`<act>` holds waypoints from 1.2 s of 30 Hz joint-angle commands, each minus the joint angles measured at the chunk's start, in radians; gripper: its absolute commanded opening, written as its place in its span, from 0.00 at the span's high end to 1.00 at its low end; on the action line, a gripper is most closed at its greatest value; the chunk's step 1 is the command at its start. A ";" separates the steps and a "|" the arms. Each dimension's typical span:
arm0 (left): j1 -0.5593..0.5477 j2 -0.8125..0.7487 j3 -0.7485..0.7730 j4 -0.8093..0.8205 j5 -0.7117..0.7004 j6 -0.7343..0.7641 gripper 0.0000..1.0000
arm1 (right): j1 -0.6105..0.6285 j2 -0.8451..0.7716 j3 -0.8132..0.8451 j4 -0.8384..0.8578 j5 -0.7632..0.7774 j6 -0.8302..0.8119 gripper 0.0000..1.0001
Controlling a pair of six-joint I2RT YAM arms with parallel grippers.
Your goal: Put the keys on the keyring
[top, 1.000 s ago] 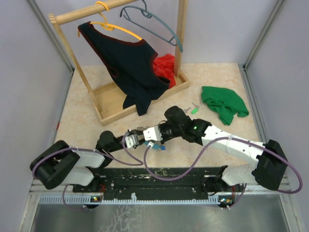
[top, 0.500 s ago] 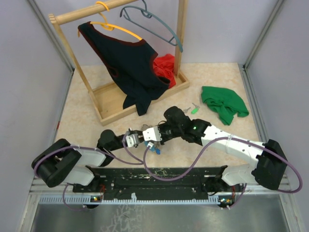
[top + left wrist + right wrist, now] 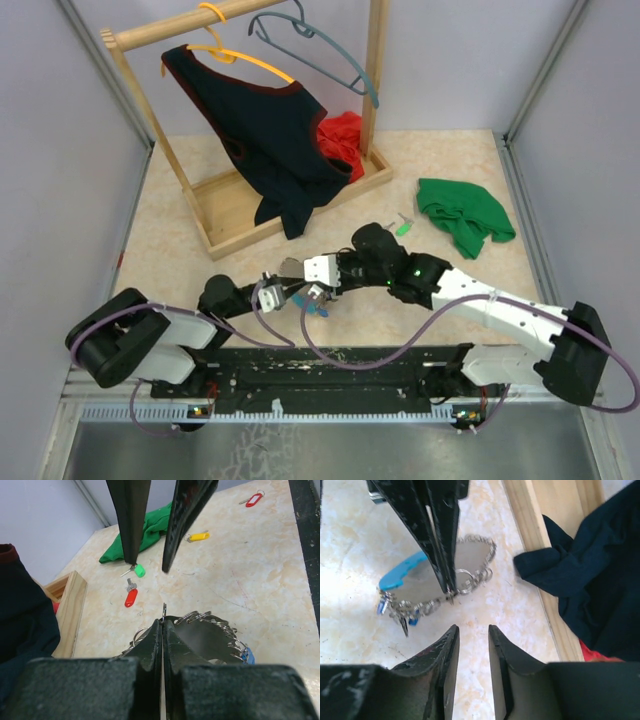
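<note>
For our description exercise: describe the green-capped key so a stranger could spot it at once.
On the beige marbled table, find the crumpled green cloth at right. Off its left edge lies a small silver key with a green plastic cap; its nearest neighbour is a red-capped key.

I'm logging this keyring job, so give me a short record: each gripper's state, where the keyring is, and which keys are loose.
left gripper: shut, pinching a wire ring of the keyring
right gripper: open, empty, pointed at the left gripper's tips
keyring: held by the left gripper, a flat grey piece with a chain edge and a blue part dangling from it
loose keys: green key, red key, yellow key, second red key, all apart on the table
</note>
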 commanded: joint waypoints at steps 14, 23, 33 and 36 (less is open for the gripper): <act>-0.002 0.040 -0.090 0.309 -0.072 -0.025 1.00 | -0.105 -0.157 -0.146 0.216 0.195 0.729 0.08; -0.001 -0.165 0.029 -0.228 -0.068 -0.010 1.00 | -0.148 -0.194 -0.195 0.286 0.080 0.724 0.03; -0.001 -0.251 0.121 -0.516 -0.140 0.017 1.00 | -0.149 -0.203 -0.206 0.285 0.144 0.748 0.09; -0.002 -0.263 0.132 -0.548 -0.140 0.021 1.00 | -0.148 -0.200 -0.218 0.308 0.083 0.727 0.12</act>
